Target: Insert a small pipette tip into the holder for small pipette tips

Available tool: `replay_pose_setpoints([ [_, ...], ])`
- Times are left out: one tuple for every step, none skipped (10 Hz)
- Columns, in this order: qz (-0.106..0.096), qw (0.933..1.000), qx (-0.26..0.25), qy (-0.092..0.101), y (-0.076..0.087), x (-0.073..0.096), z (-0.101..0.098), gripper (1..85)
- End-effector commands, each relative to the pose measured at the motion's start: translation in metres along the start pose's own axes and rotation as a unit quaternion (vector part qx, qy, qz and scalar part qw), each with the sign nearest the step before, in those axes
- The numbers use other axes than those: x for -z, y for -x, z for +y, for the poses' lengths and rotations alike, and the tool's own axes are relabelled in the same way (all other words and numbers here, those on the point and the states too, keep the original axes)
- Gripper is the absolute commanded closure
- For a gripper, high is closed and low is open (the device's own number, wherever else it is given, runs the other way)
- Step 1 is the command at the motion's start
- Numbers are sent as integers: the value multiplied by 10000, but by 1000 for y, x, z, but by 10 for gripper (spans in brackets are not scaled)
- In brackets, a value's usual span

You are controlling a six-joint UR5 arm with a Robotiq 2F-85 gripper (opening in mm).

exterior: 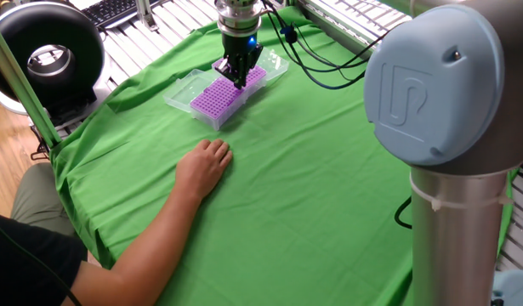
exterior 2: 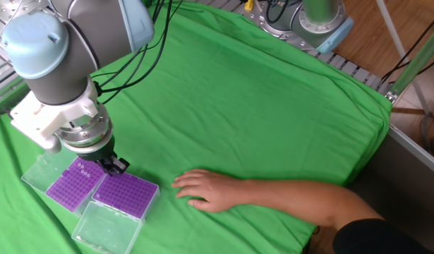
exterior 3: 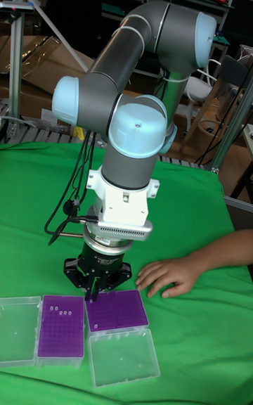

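Two purple tip holders sit side by side on the green cloth, each with its clear lid open beside it. The left holder (exterior 3: pixel 60 335) (exterior 2: pixel 74 185) has a few white tips in its far rows. The right holder (exterior 3: pixel 116 310) (exterior 2: pixel 125 194) shows just one. My gripper (exterior 3: pixel 91 294) (exterior 2: pixel 118 167) (exterior: pixel 238 79) points straight down just above the right holder's edge nearest the left one. Its fingers are pressed close together on a thin small pipette tip, which barely shows below them in the tall fixed view.
A person's hand (exterior: pixel 206 166) (exterior 2: pixel 202 189) (exterior 3: pixel 165 275) rests flat on the cloth close to the holders. Open clear lids (exterior 3: pixel 121 356) (exterior 3: pixel 17 331) lie next to them. A black ring light (exterior: pixel 44 55) and a keyboard stand beyond the table edge.
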State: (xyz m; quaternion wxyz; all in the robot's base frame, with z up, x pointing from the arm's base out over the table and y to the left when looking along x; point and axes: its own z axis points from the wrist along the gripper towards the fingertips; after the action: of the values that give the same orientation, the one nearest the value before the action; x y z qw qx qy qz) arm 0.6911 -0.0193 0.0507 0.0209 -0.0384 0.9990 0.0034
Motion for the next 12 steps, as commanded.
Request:
replay_pose_setpoints([
  [-30, 9999, -106, 60, -1, -1, 6, 673],
  [-45, 9999, -90, 51, 0, -1, 6, 673],
  [-52, 9999, -82, 51, 0, -1, 6, 673],
  [-68, 9999, -75, 57, 1, -2, 6, 673],
  [-83, 9999, -67, 56, 2, -3, 6, 673],
  [-90, 9999, -59, 48, 2, -3, 5, 673],
  [-90, 9999, -51, 40, 2, -3, 5, 673],
  [-89, 9999, -51, 33, 2, -3, 5, 673],
  [-88, 10000, -34, 17, 2, -3, 4, 673],
  [-87, 10000, -26, 2, 2, -3, 3, 673],
  [-86, 10000, -10, -6, 2, -3, 3, 673],
  [-94, 10000, -10, -6, 2, -3, 3, 673],
])
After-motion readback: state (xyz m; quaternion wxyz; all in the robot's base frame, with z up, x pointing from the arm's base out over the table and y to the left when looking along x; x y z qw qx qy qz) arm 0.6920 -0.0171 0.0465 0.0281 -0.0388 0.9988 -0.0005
